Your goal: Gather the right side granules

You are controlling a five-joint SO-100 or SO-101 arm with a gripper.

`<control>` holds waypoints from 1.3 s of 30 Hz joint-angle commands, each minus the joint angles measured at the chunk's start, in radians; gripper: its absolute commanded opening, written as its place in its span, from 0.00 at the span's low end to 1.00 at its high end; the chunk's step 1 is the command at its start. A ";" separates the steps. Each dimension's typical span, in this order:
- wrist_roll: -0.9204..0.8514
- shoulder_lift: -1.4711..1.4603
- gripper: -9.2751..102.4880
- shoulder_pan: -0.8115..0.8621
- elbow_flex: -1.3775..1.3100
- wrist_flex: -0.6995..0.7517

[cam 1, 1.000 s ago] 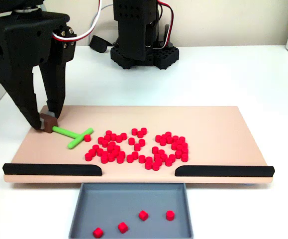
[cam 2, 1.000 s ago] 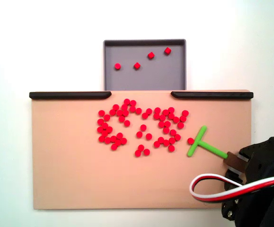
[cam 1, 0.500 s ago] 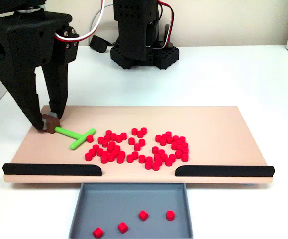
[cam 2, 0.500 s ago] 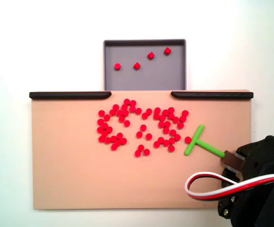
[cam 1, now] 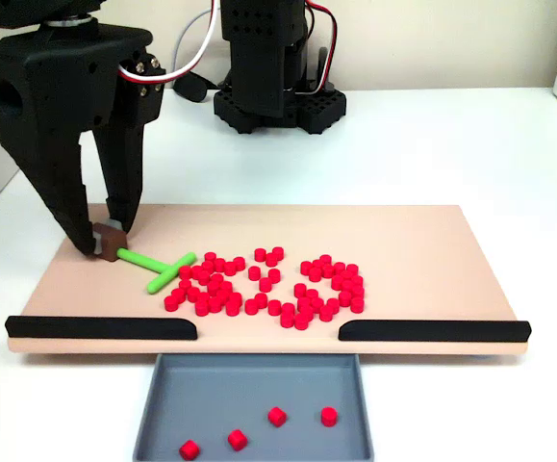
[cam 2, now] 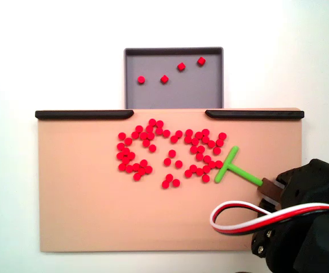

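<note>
A white table (cam 1: pixel 432 144) holds a tan board (cam 1: pixel 413 231) with a grey tray (cam 1: pixel 259 380) at its six o'clock edge. The black gripper (cam 1: pixel 108 241) is clamped on the brown handle of a green T-shaped stick (cam 1: pixel 158 267). Red granules (cam 1: pixel 268 284) cluster mid-board, touching the stick's crossbar; four sit in the tray
</note>
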 commanded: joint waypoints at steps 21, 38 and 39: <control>0.043 0.008 0.08 -0.037 0.034 0.006; 0.026 0.081 0.08 -0.011 0.032 0.021; 0.026 0.097 0.08 -0.006 0.034 0.028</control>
